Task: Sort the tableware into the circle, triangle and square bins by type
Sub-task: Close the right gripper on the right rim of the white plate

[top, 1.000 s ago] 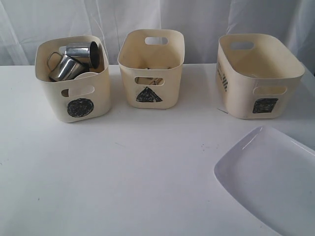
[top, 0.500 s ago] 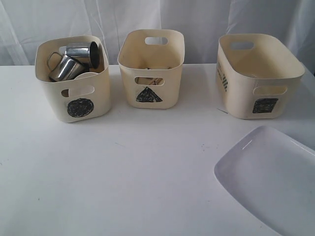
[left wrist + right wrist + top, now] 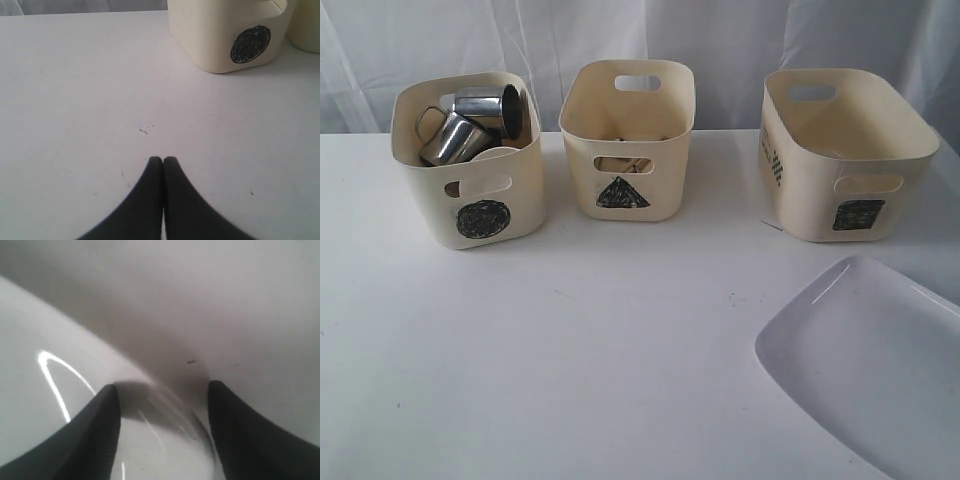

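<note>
The circle bin (image 3: 470, 200) at the left holds two steel mugs (image 3: 452, 140) (image 3: 495, 105) and a white rim that may be a bowl. Brown wooden pieces show through the front slot of the triangle bin (image 3: 625, 120) in the middle. To the right stands the square bin (image 3: 845, 150); its inside is partly in view from here. The large white plate (image 3: 870, 360) lies at the front right. My right gripper (image 3: 164, 386) is open, its fingers on either side of the plate's (image 3: 50, 405) rim. My left gripper (image 3: 163, 159) is shut on nothing, well above the table, short of the circle bin (image 3: 215, 35). Neither gripper shows in the exterior view.
The white table (image 3: 600, 340) carries the bins in a row along its back, with a white curtain (image 3: 720, 30) behind them. The plate runs off the front right corner of the exterior view. Small dark specks (image 3: 144, 131) mark the tabletop.
</note>
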`<state>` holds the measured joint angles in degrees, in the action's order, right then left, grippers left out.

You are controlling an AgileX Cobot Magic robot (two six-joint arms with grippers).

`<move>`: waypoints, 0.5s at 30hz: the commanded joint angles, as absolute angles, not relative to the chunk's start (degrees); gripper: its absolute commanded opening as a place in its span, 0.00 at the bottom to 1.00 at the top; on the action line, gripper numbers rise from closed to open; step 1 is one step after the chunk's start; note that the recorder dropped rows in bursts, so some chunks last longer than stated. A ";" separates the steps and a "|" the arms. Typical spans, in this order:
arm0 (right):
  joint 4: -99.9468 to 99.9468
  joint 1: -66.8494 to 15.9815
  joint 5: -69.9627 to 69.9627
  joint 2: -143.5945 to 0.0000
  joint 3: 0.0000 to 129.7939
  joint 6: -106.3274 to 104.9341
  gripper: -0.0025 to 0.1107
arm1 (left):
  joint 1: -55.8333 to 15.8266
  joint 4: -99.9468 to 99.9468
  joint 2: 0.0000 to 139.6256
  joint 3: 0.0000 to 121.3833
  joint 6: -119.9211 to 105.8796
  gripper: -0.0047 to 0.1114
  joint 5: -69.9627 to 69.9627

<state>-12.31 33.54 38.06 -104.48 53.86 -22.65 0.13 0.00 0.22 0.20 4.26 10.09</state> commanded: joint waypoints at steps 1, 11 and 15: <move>-22.27 33.83 41.45 -107.56 53.53 -39.27 0.40 | -0.17 0.00 0.00 0.00 4.51 0.04 9.82; -32.29 33.70 50.41 -110.35 50.77 -57.87 0.16 | -0.17 0.00 0.00 0.00 4.51 0.04 9.82; -40.99 33.70 54.29 -109.36 50.77 -63.39 0.16 | -0.17 0.00 0.00 0.00 4.51 0.04 9.82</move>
